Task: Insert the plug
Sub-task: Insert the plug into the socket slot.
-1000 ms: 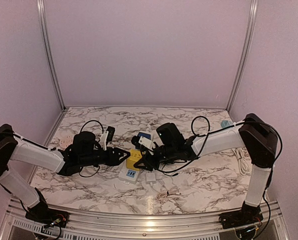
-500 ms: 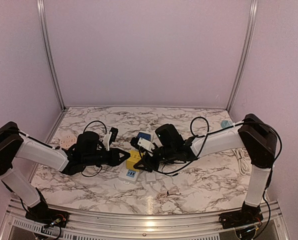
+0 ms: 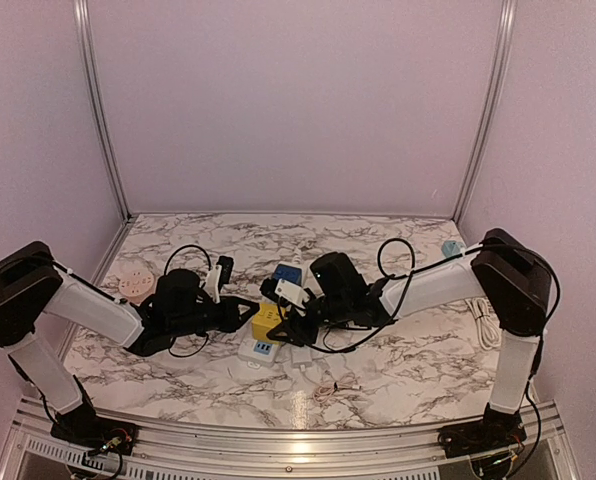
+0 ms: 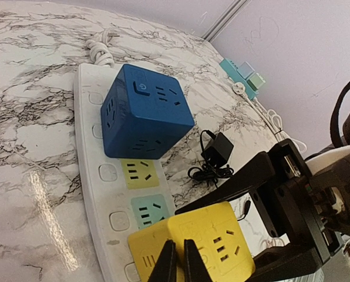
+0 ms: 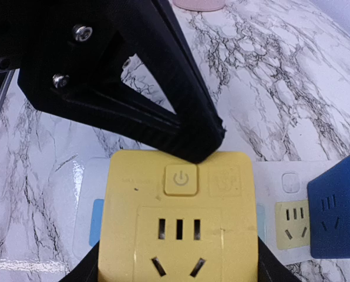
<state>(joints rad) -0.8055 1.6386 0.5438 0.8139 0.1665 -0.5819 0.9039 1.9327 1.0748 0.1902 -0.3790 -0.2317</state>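
Note:
The plug is a yellow cube point(image 3: 269, 320) with socket faces and a power button point(image 5: 181, 179). My right gripper point(image 5: 181, 271) is shut on the yellow cube point(image 5: 181, 223), one black finger on each side, holding it over the near end of the white power strip point(image 4: 90, 158). My left gripper point(image 4: 178, 258) is shut, its two thin tips together and resting on the cube's point(image 4: 222, 241) upper edge. Seen from the right wrist, the left gripper's black fingers point(image 5: 134, 76) touch the cube's far edge. A blue cube point(image 4: 142, 111) sits plugged in further along the strip.
A black adapter with coiled cable point(image 4: 218, 151) lies beside the strip. A teal block point(image 4: 244, 75) and a white cable point(image 3: 486, 320) lie at the right wall. A pink disc point(image 3: 133, 285) sits at the left. A small white adapter point(image 3: 303, 355) lies near the strip.
My left gripper's jaws have closed and the left arm has pushed right until its tips meet the yellow cube. The right gripper has kept its hold and barely moved.

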